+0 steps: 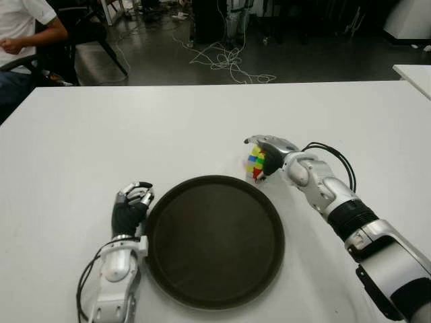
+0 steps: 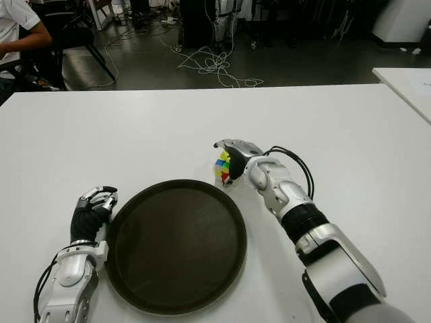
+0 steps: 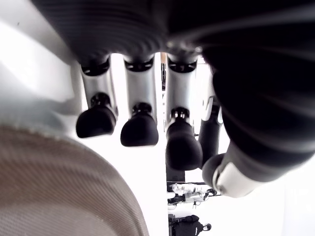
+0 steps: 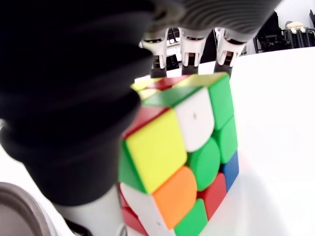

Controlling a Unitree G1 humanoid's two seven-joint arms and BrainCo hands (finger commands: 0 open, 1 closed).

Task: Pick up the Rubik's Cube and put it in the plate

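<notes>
Right wrist view showed right hand (image 1: 266, 156) open around Rubik's Cube (image 1: 256, 163); lift clear, then carry left over plate (image 1: 269, 205) rim. Left hand (image 1: 131, 205) curled, empty.

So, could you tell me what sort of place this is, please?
Probably a robotics lab or workshop: a white table serves as the workspace, loose cables sprawl over a dark floor, and a seated person is at the far left.
</notes>
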